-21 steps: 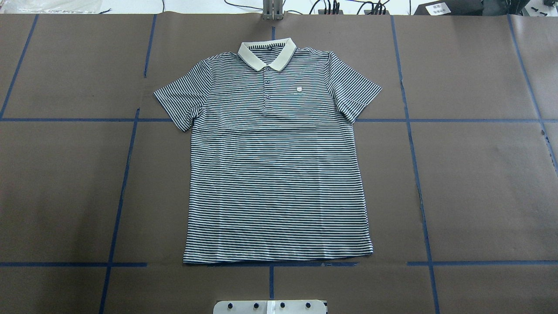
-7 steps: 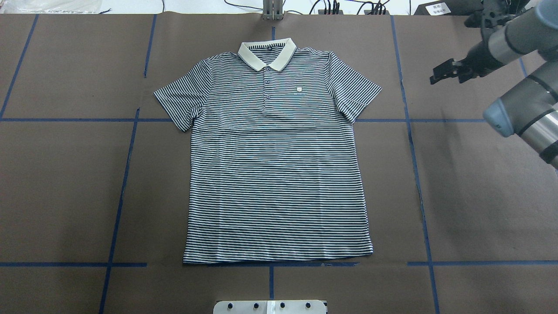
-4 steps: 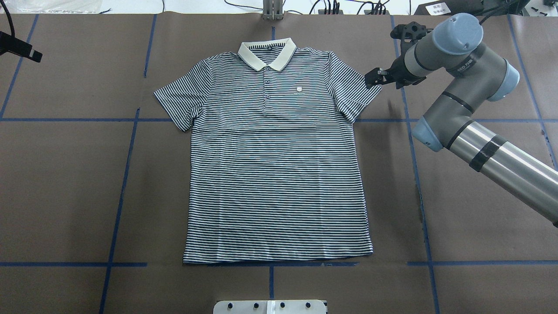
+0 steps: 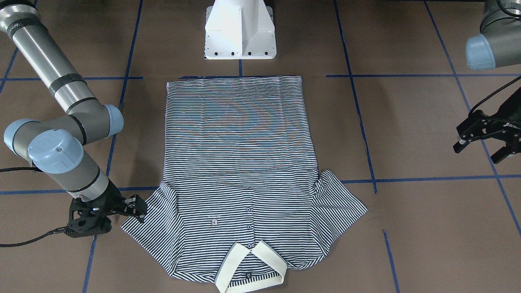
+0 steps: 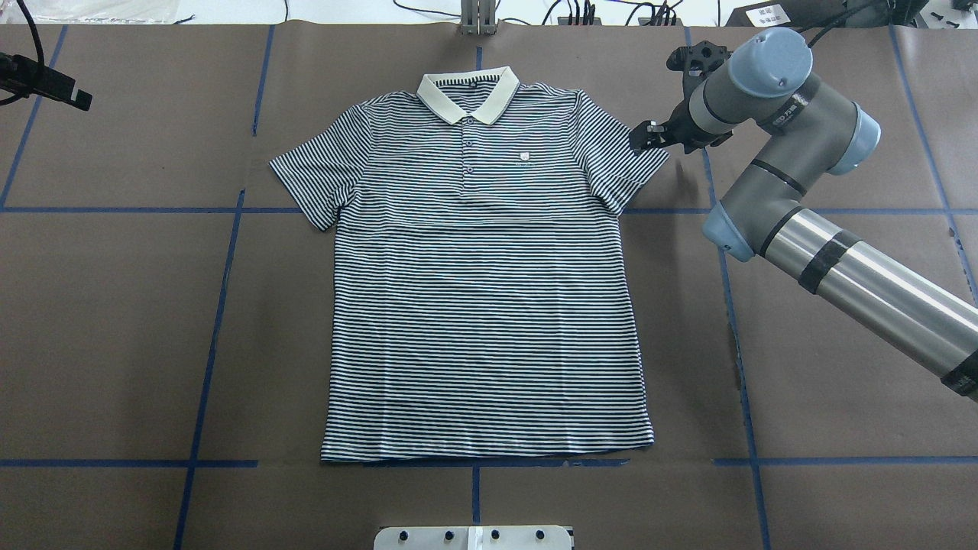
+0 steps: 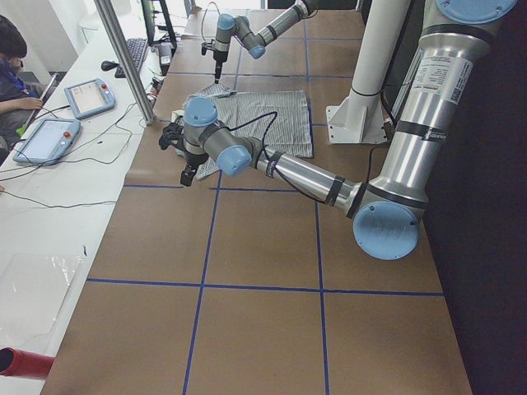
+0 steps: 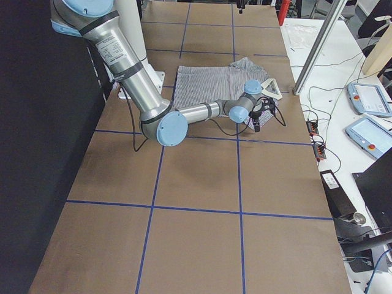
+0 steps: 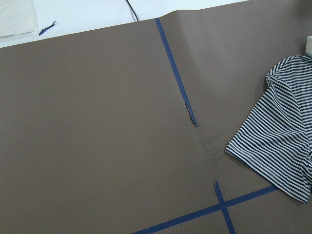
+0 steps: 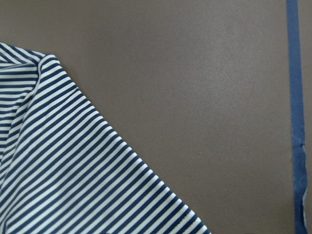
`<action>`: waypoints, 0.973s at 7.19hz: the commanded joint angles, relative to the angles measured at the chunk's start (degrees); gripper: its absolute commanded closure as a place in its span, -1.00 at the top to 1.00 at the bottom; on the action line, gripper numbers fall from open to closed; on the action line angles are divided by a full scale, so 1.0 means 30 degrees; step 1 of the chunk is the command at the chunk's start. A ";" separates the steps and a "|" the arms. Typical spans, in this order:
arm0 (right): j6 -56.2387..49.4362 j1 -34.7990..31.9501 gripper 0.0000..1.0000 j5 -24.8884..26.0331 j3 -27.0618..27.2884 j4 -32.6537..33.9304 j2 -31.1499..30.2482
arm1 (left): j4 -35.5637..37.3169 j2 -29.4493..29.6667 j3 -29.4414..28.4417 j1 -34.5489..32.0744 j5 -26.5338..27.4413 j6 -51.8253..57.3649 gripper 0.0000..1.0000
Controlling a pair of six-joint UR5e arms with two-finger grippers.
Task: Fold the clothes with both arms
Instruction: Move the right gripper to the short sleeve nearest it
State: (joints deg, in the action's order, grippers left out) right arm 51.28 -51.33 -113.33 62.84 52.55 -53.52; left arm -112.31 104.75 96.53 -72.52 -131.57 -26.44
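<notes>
Right gripper (image 5: 646, 137), fingers spread, is hovering at the sleeve tip (image 5: 649, 160), upper right of the overhead view. The striped polo shirt (image 5: 489, 305) is lying flat mid-frame, collar at top. Left gripper (image 4: 479, 149), spread too, is hanging far off.

Little legible on my feeds. White lettering (image 4: 511, 127) on left hand (image 4: 476, 154) body, 3 o'clock in front-facing view: seems to begin "ROBO", rest cut by frame edge. Chest logo (image 5: 523, 158) on polo shirt (image 5: 489, 321): shield plus line of print, too small to read. Lettering on right arm (image 5: 795, 114) wrist link: blurred, unreadable. White paper label (image 5: 766, 14) beyond tabletop (image 5: 114, 321), 1 o'clock in overhead view: print illegible. Printed strip on left arm (image 6: 430, 78), 1 o'clock in left side view: can't read.
</notes>
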 commanded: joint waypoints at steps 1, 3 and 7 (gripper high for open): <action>-0.0160 0.0031 0.78 0.0217 -0.1024 0.0001 0.0642 | -0.0003 -0.0054 -0.0008 0.0004 0.0000 -0.0006 1.00; -0.0160 0.0060 0.61 0.0217 -0.1231 0.0001 0.0702 | -0.0003 -0.0055 0.0079 -0.0026 0.0000 -0.0006 1.00; -0.1038 0.0090 -0.58 0.0041 -0.1115 0.0031 0.0644 | -0.0003 0.0004 0.0021 -0.0026 -0.0029 -0.0064 1.00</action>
State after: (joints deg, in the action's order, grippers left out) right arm 48.79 -51.07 -113.00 59.28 52.64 -51.53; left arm -112.32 104.75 96.57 -72.60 -131.65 -26.54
